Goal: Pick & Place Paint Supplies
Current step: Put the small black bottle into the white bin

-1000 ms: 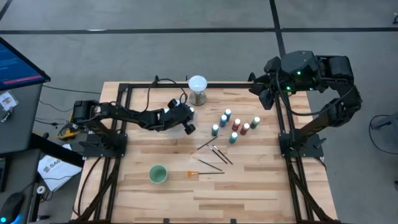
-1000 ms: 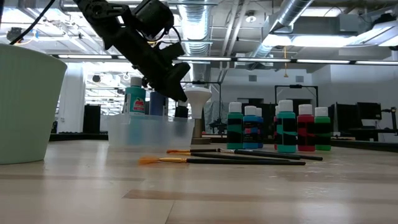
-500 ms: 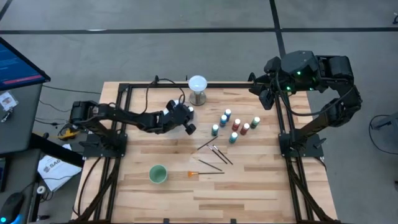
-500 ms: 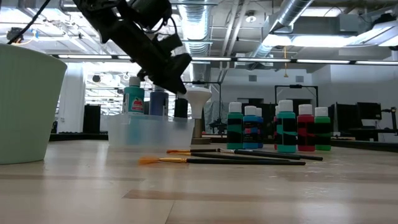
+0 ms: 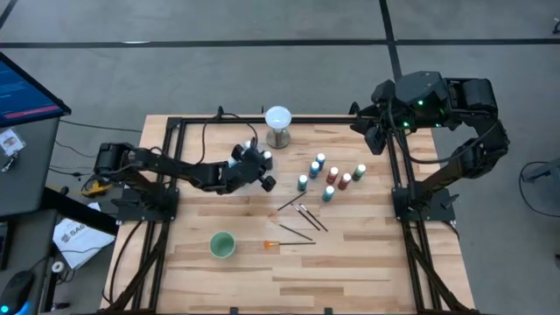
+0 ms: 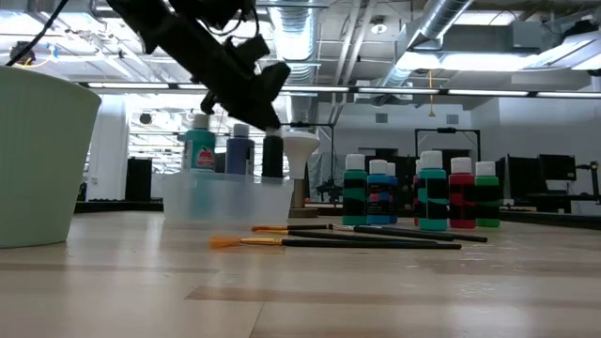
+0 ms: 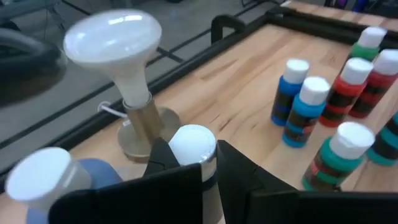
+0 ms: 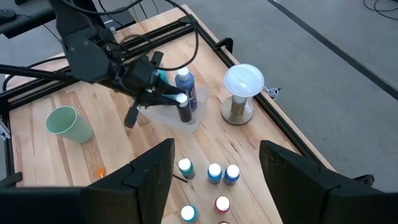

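Note:
My left gripper [image 5: 262,175] is shut on a dark, white-capped paint bottle [image 6: 272,155], whose lower part is inside a clear container [image 6: 225,199]. A teal bottle [image 6: 201,150] and a blue bottle [image 6: 238,150] stand in that container too. Several more bottles [image 5: 331,175] stand in a cluster at mid-table. Thin brushes [image 5: 302,214] lie on the wood near them, one of them orange-tipped [image 5: 273,243]. My right gripper [image 8: 217,180] hangs open, high over the far right of the table. My left gripper pinches the dark bottle at its white cap [image 7: 193,140], one finger [image 7: 163,155] on each side. The fingers slant down at it from the table's left. The bottle stands about upright below them in the container; the container wall hides whether its base rests there.
A white globe on a metal stand [image 5: 278,122] stands just beyond the container at the far edge. A pale green cup [image 5: 222,244] sits near the front left. Black rails [image 5: 175,166] run along the table's left, right and far sides.
My left gripper has risen a little and rolled about its own axis, still shut on the dark bottle. In the low view the bottle's body now shows clear below the fingers, where the gripper covered it before.

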{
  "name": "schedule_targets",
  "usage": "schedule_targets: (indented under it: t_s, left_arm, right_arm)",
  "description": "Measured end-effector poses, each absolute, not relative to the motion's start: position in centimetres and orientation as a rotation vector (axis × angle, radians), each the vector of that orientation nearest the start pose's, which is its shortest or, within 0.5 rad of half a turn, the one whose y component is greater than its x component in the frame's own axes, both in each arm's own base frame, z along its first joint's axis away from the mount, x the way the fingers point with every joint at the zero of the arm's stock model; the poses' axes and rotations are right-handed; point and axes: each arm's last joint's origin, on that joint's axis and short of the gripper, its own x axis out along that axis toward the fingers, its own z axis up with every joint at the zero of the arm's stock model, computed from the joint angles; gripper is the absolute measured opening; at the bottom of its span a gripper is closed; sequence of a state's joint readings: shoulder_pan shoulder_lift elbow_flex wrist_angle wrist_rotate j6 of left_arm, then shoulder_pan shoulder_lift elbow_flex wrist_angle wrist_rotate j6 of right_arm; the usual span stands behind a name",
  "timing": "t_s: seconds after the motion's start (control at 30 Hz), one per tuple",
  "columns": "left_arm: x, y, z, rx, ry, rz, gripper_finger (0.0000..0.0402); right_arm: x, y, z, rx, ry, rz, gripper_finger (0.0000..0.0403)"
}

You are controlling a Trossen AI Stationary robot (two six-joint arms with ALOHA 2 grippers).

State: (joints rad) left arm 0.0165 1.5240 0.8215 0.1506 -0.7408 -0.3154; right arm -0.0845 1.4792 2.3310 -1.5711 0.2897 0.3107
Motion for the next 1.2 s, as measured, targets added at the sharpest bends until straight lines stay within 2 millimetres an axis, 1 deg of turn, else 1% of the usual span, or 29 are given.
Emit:
schedule_targets:
  t_s: [0.2,0.4,0.5,0.6,0.77,0.87,1.03,1.2]
  left_arm:
    - [29.7,1.7,23.3,-0.112,0.346,0.778,0.0001]
    - [26.4,0.0,25.4,-0.096,0.425,0.733,0.0001]
    - [25.0,-0.8,26.0,-0.109,0.454,0.711,0.0001]
    - [24.0,-1.7,26.2,-0.108,0.478,0.689,0.0001]
    - [23.0,-3.0,25.8,-0.101,0.538,0.669,0.0001]
    - [22.6,-3.4,25.1,-0.084,0.577,0.713,0.0001]
    - [22.0,-3.3,23.7,-0.093,0.558,0.787,0.0001]
    - [21.5,-3.1,21.9,-0.111,0.565,0.808,0.0001]
  right_arm:
    - [18.3,-2.4,52.7,0.213,0.658,-0.463,0.023]
    - [18.3,-2.4,52.7,0.213,0.659,-0.463,0.023]
    - [18.3,-2.4,52.7,0.213,0.659,-0.463,0.023]
    - [18.3,-2.4,52.7,0.212,0.659,-0.463,0.023]
    - [18.3,-2.4,52.7,0.206,0.66,-0.461,0.023]
    - [18.3,-2.4,52.7,0.206,0.66,-0.461,0.023]
    - [18.3,-2.4,52.7,0.206,0.66,-0.461,0.023]
    - [18.3,-2.4,52.7,0.206,0.66,-0.46,0.023]
